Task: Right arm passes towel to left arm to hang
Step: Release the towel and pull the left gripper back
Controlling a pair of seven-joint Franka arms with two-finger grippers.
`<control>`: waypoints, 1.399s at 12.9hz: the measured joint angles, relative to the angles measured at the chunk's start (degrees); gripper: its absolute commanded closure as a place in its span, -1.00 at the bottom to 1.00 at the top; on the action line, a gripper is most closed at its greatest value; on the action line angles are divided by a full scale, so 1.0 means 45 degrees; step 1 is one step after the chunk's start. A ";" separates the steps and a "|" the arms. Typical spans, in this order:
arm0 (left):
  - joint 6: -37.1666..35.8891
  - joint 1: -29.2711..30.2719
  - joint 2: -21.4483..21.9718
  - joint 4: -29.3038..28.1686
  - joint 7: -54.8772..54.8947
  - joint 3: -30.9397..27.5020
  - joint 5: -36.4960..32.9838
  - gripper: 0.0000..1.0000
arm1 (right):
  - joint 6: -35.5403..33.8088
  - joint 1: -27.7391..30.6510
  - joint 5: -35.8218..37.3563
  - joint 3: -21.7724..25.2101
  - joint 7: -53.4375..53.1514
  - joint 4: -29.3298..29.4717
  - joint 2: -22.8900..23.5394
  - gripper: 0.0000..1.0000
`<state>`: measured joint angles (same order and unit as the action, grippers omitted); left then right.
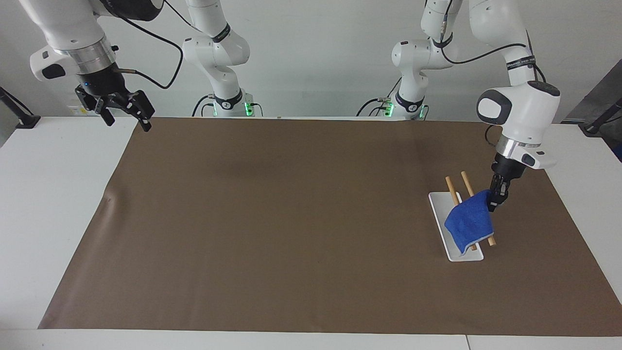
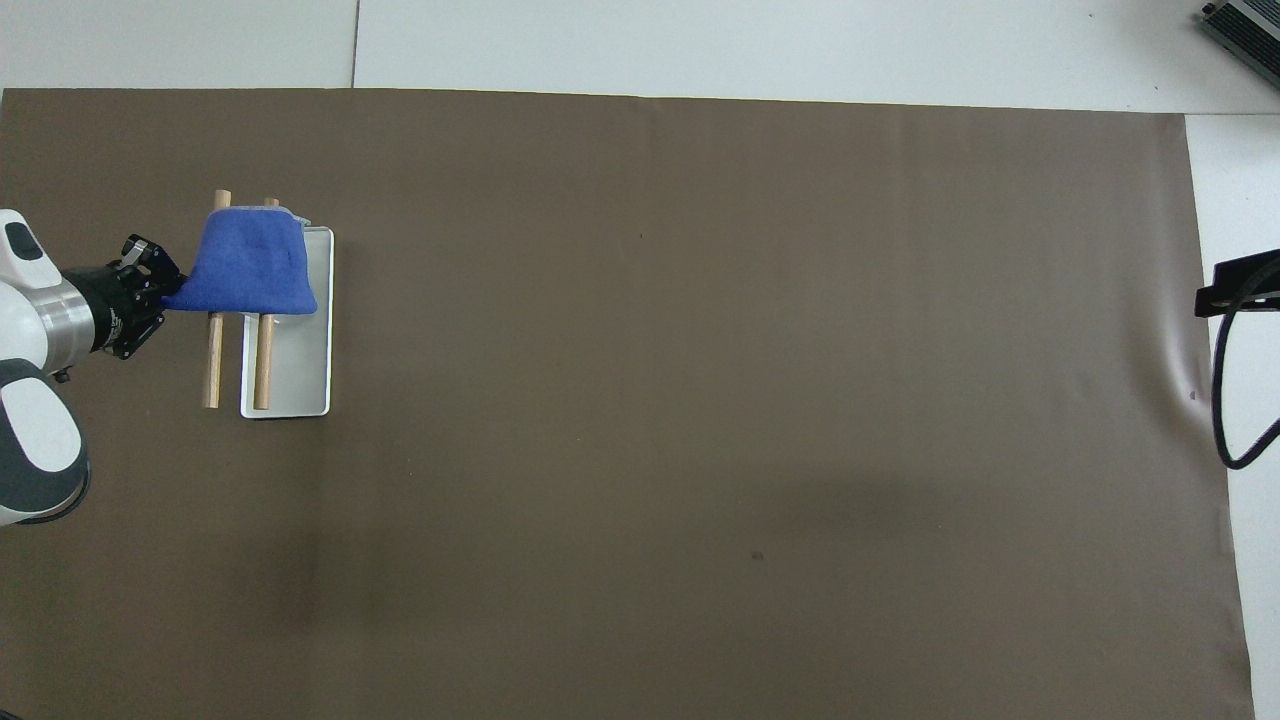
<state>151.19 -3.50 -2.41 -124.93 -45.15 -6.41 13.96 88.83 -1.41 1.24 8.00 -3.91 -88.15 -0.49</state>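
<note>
step: handover's done as far as I can judge, so this is the hanging part. The towel (image 1: 470, 221) is draped over the two wooden rods (image 1: 486, 232) of the little rack, toward my left arm's end of the tabletop (image 1: 291, 218).

left gripper (image 1: 494, 200): my fingers are pinched tight on one corner of the towel, just above the rods. The rest of the cloth sags down over the white base plate (image 1: 440, 209).

right gripper (image 1: 124, 108): fingers spread wide, holding nothing, still moving up in the air over the tabletop corner at my right arm's end. That arm's still drawing back.

towel position: in the overhead view it covers the rods' end farther from me, (image 2: 252, 265) and one edge hangs past onto the plate side.

next move: I reckon I lower the pinched corner a touch so it settles over the rod, then let go and lift straight up.

watch out for: if I pull away sideways the cloth could slide off with me.
</note>
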 measured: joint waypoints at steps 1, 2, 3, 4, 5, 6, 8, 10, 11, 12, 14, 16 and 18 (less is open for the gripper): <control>0.0000 0.0006 0.0001 -0.0001 0.0007 -0.0027 0.0000 1.00 | 0.0035 0.0000 0.0001 0.0002 0.0015 -0.0412 -0.0158 -1.00; 0.0000 0.0016 0.0001 -0.0003 0.0068 -0.0067 0.0000 1.00 | 0.0066 0.0004 0.0001 0.0006 0.0017 -0.0675 -0.0279 -1.00; 0.0000 0.0028 0.0001 -0.0014 0.0259 -0.0123 0.0000 1.00 | 0.0079 0.0023 0.0001 0.0016 0.0017 -0.0815 -0.0368 -1.00; 0.0000 0.0045 0.0003 -0.0057 0.0517 -0.0198 0.0000 1.00 | 0.0079 0.0078 0.0001 0.0023 0.0017 -0.0896 -0.0443 -1.00; 0.0001 0.0056 0.0005 -0.0147 0.0755 -0.0306 0.0000 1.00 | 0.0073 0.0132 0.0001 0.0032 0.0017 -0.0936 -0.0493 -1.00; 0.0003 0.0061 0.0006 -0.0239 0.0982 -0.0437 0.0000 1.00 | 0.0065 0.0156 -0.0035 0.0031 0.0017 -0.0941 -0.0515 -1.00; 0.0006 0.0066 0.0012 -0.0428 0.1189 -0.0534 0.0000 0.90 | 0.0064 0.0156 0.0002 0.0010 0.0073 -0.0940 -0.0549 -1.00; 0.0050 0.0065 0.0013 -0.0576 0.1230 -0.0529 0.0000 -0.46 | 0.0065 0.0148 0.0042 -0.0006 0.0223 -0.0940 -0.0562 -1.00; 0.0084 0.0065 0.0014 -0.0585 0.1239 -0.0528 0.0000 -0.84 | 0.0065 0.0117 0.0042 -0.0028 0.0243 -0.0940 -0.0563 -1.00; 0.0121 0.0065 0.0020 -0.0585 0.1246 -0.0529 0.0000 -0.92 | 0.0065 0.0081 0.0042 -0.0078 0.0243 -0.0940 -0.0563 -1.00; 0.0205 0.0066 0.0049 -0.0557 0.1273 -0.0603 0.0000 -0.92 | 0.0065 0.0058 0.0042 -0.0192 0.0243 -0.0942 -0.0563 -1.00; 0.0211 0.0068 0.0051 -0.0261 0.1682 -0.0815 0.0000 -0.90 | 0.0065 0.0060 0.0042 -0.0193 0.0243 -0.0947 -0.0563 -1.00; -0.0103 0.0068 -0.0002 0.0368 0.2205 -0.0894 -0.0001 -0.88 | 0.0065 0.0060 0.0042 -0.0193 0.0243 -0.0950 -0.0563 -1.00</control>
<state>150.73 -3.19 -2.42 -123.28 -35.22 -10.44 13.96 89.12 -1.14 1.42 7.13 -2.81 -92.42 -3.03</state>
